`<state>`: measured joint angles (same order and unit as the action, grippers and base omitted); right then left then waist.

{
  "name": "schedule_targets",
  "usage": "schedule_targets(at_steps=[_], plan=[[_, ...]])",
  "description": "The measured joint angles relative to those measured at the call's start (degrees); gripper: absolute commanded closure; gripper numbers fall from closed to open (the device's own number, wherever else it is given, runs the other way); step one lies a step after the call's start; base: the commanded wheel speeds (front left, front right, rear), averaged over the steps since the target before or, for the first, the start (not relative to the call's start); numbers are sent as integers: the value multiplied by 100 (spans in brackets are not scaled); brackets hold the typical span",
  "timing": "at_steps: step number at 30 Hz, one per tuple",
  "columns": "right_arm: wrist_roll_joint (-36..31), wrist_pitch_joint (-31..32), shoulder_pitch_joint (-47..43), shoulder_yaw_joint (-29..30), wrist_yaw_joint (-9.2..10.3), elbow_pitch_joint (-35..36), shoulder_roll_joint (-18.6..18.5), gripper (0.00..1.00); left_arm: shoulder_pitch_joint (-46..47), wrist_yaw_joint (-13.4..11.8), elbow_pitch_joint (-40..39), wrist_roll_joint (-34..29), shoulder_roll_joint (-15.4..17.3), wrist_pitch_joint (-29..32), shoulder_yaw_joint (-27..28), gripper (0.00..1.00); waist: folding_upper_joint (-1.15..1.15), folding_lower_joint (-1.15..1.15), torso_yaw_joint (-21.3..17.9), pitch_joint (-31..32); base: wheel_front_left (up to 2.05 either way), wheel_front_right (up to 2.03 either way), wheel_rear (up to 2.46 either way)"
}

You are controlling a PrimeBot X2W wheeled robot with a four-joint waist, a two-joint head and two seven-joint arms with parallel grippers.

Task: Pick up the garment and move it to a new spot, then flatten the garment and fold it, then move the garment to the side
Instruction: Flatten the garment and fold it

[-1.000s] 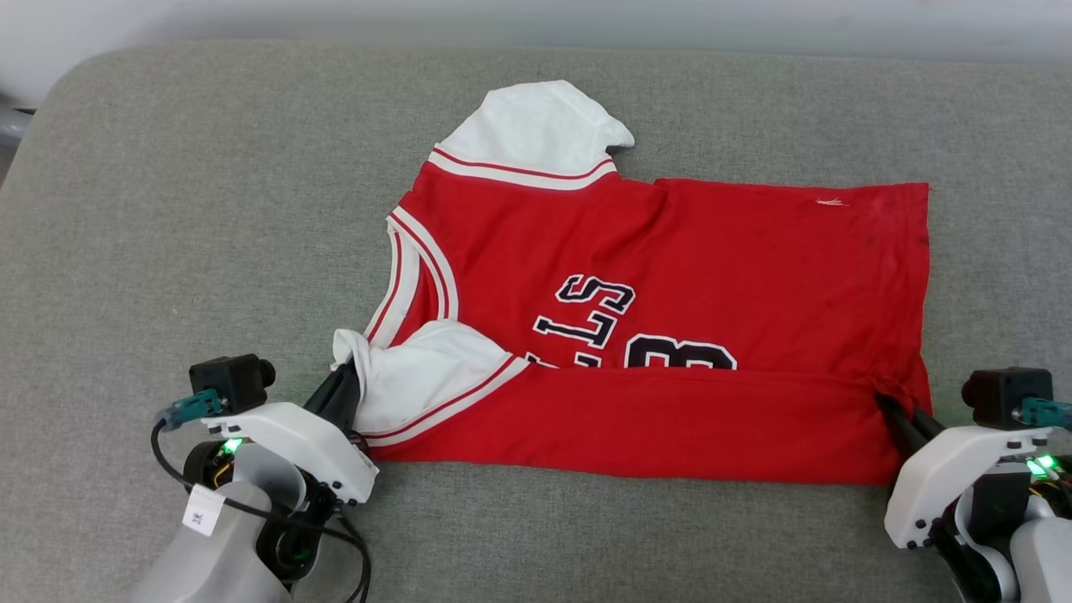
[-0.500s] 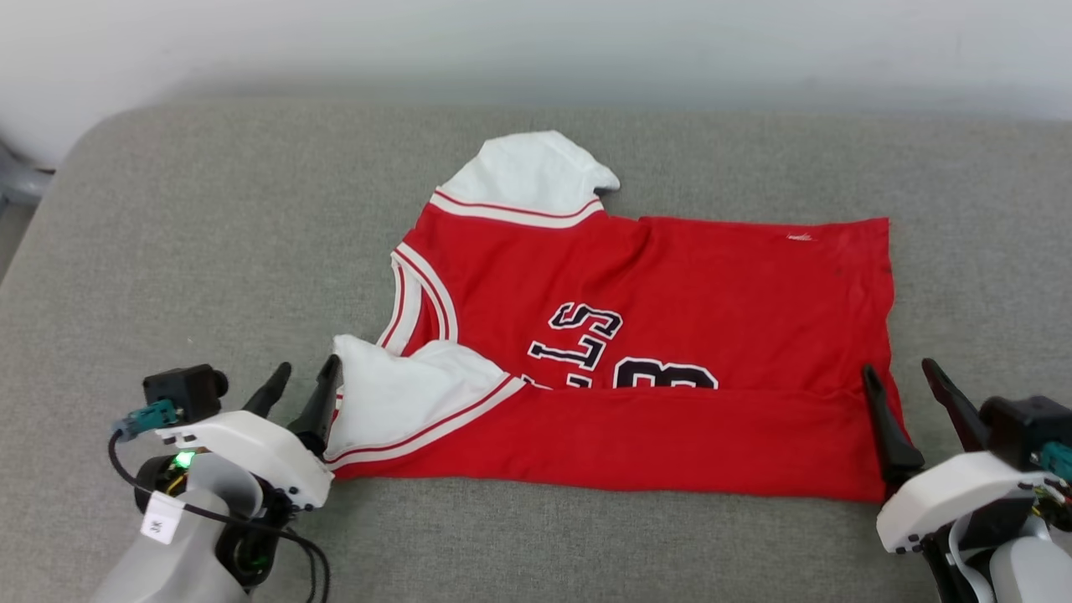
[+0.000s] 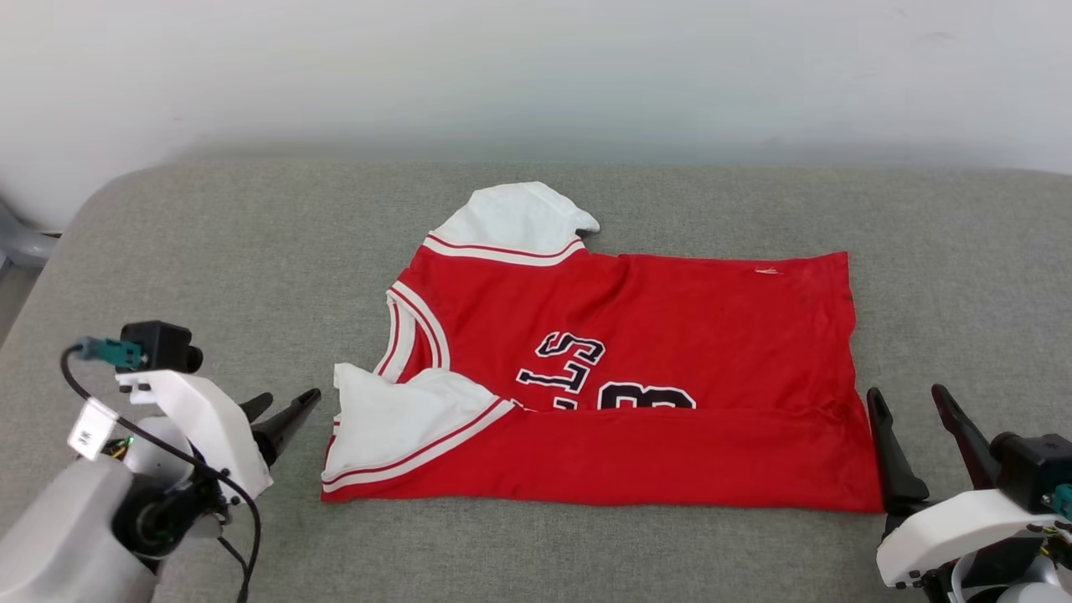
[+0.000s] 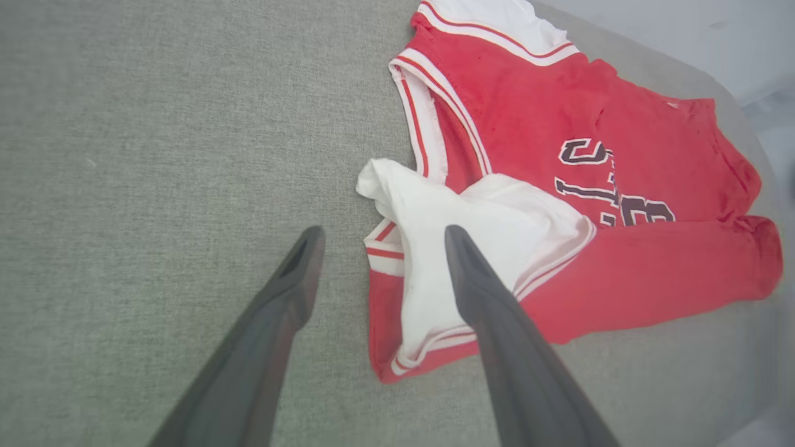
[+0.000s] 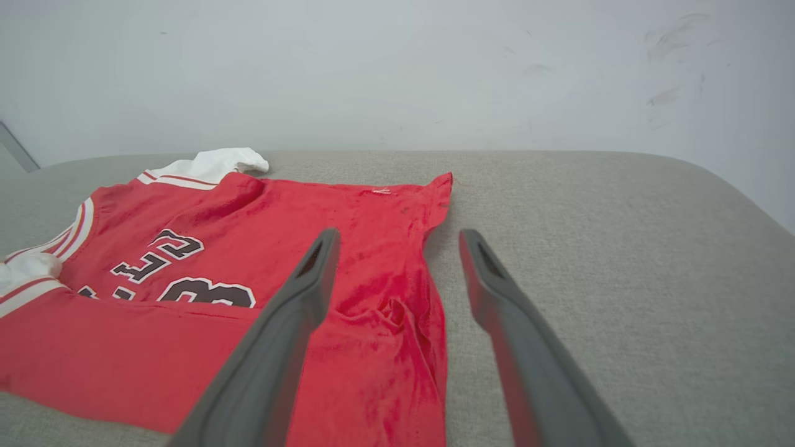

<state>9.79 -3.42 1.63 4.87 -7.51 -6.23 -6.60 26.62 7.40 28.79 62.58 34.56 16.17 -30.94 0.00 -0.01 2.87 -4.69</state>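
Observation:
The garment (image 3: 670,327), a red jersey with white sleeve ends and black lettering, lies spread on the grey cushion (image 3: 209,251). Its near strip is folded up over the number. My left gripper (image 3: 283,404) is open just left of the folded white sleeve, not touching it. In the left wrist view the left gripper (image 4: 383,231) has its spread fingers astride the garment's (image 4: 528,124) sleeve corner, held above it. My right gripper (image 3: 906,392) is open at the near right corner. In the right wrist view the right gripper (image 5: 399,234) hovers over the garment's (image 5: 279,217) crumpled hem edge.
A pale wall (image 3: 536,75) runs behind the cushion. The cushion's rounded left corner (image 3: 92,201) drops off beside a grey object (image 3: 21,243). Bare cushion lies left, right and in front of the garment.
Both grippers opened, let go of the folded near corners and drew back a little. The garment stayed folded. The head camera tilted up, shifting the whole picture down.

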Motion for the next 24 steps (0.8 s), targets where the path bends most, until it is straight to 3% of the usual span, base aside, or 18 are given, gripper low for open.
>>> schedule_targets(at_steps=[4, 9, 15, 20, 21, 22, 24], plan=[[-37, 103, -38, 1, 0, 219, 71, 0, -94, -85, -614, 300, 381, 703, 14, 0, 0, 0, -67, -91, 0, 0, 0], [-34, 165, -1, -8, 0, 386, 152, 0, -270, -318, -1079, 393, 533, 1116, -70, 0, 0, 0, -185, -322, 0, 0, 0], [-37, 225, 88, 71, 0, 410, 208, 0, -421, -528, -1048, 230, 490, 1192, -277, 0, 0, 1, -335, -654, 0, 0, 0], [-37, 255, 197, 69, 0, 413, 238, 0, -424, -531, -782, 216, 361, 1139, -324, 0, 0, 1, -421, -875, 0, 0, 0], [-36, 277, 199, 77, 1, 412, 240, 0, -412, -528, -731, 219, 337, 1140, -332, 15, 0, 0, -432, -902, 0, 0, 0], [-34, 291, 202, 97, 0, 412, 240, 0, -401, -489, -687, 233, 297, 1147, -336, 56, 0, 0, -439, -920, 0, 0, 0], [-5, 348, 227, 130, 0, 413, 238, 0, -370, -424, -625, 348, 242, 1200, -335, 100, 0, 0, -432, -933, 0, 0, 0]])
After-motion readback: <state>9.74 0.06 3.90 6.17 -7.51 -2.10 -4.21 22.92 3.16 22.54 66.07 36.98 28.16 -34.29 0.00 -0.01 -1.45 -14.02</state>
